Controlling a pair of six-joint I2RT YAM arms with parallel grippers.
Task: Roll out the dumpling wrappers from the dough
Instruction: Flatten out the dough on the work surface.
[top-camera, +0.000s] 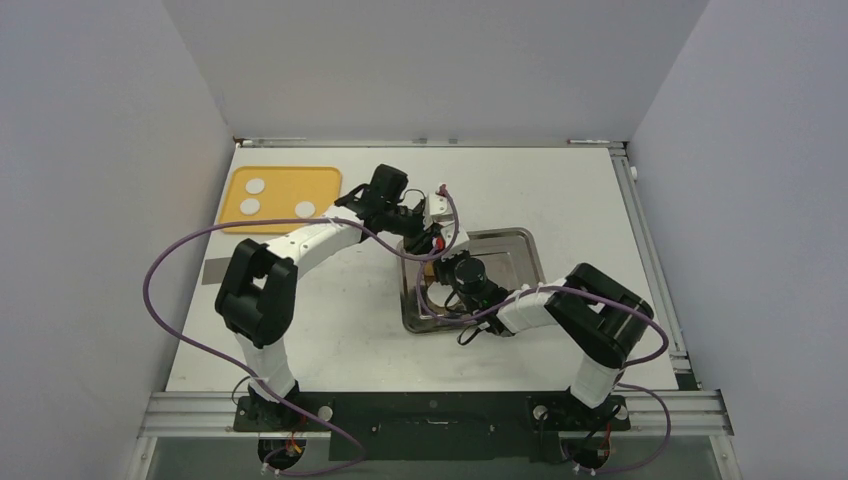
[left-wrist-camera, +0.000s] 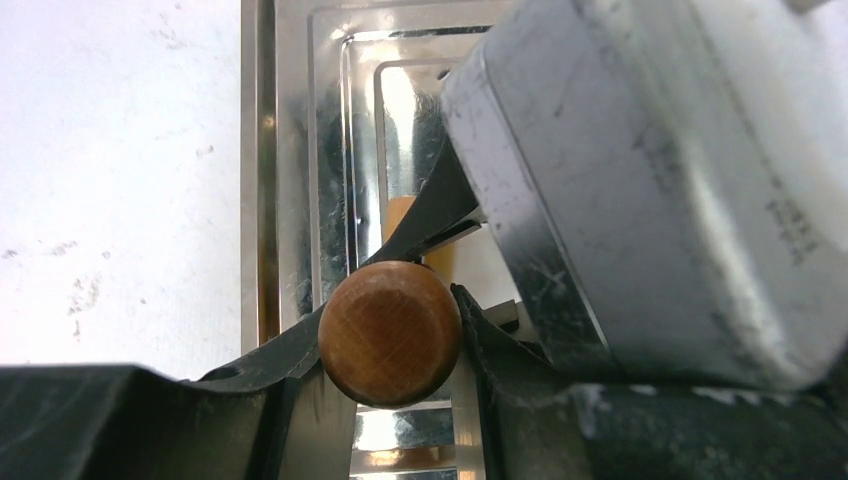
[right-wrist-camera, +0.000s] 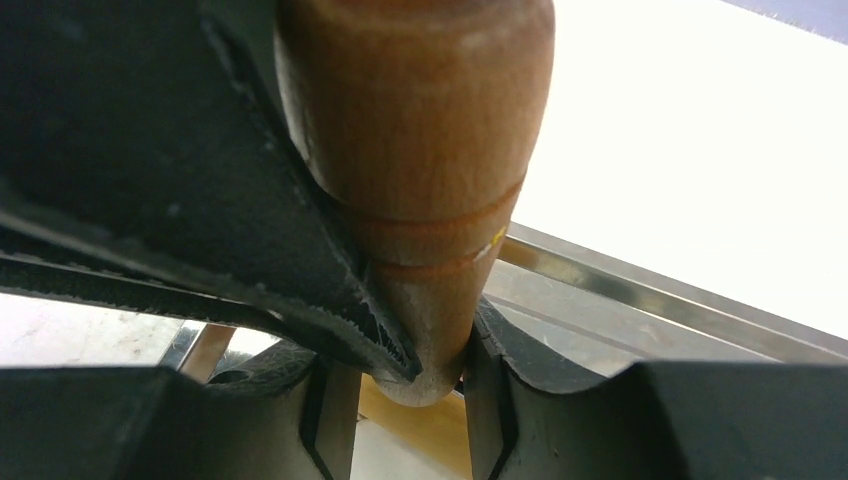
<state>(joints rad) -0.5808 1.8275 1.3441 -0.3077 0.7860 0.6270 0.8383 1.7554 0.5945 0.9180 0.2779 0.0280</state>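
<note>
With left hand (left-wrist-camera: 390, 335) and right hand (right-wrist-camera: 420, 350) I'm pinching the rolling pin's (right-wrist-camera: 420, 120) ends over the metal tray (top-camera: 515, 245). A round of dough is already lying in the metal tray, close to the pin.

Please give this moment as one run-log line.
left pincer: holds rolling pin | right pincer: holds its other end | place: above metal tray | dough: one in metal tray, three on yellow board

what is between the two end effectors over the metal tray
A wooden rolling pin: the left end effector grips one handle, the right end effector the other. Both wrist views show it; the top view mostly hides it.
</note>
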